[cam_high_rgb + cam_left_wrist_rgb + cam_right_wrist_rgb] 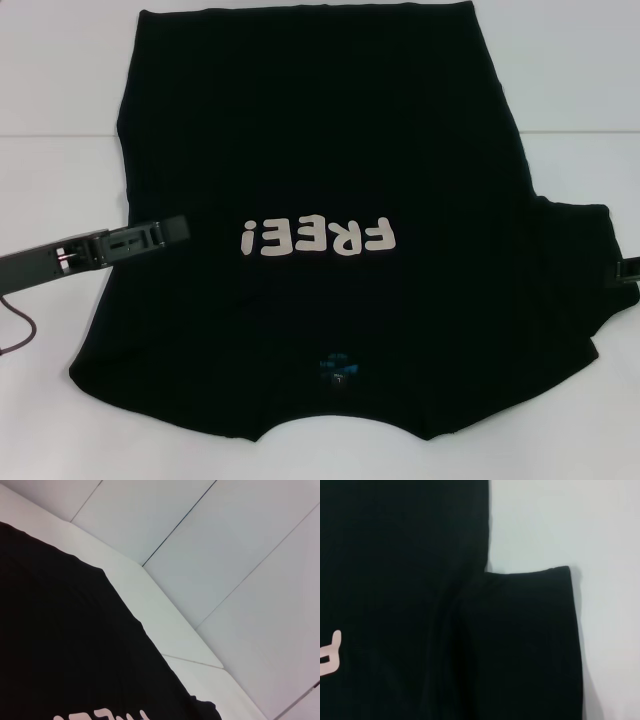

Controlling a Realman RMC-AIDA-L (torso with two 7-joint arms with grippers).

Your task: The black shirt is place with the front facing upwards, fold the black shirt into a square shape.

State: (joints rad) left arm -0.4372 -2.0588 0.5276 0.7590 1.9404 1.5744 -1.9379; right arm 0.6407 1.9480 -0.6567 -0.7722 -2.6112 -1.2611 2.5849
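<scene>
A bare test lab: plain white tabletop (pixel 60 180) backed by seamed white wall panels (pixel 240 540)

The black shirt (pixel 395 580) lies apparently flat, its sleeve (pixel 530 645) spread on the white table (pixel 570 520).

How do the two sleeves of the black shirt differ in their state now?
On the black shirt, the right sleeve lies spread outward on the white table; the left sleeve is not visible spread out. The left hand reaches over the shirt's edge; the right hand sits at the sleeve's edge.
</scene>
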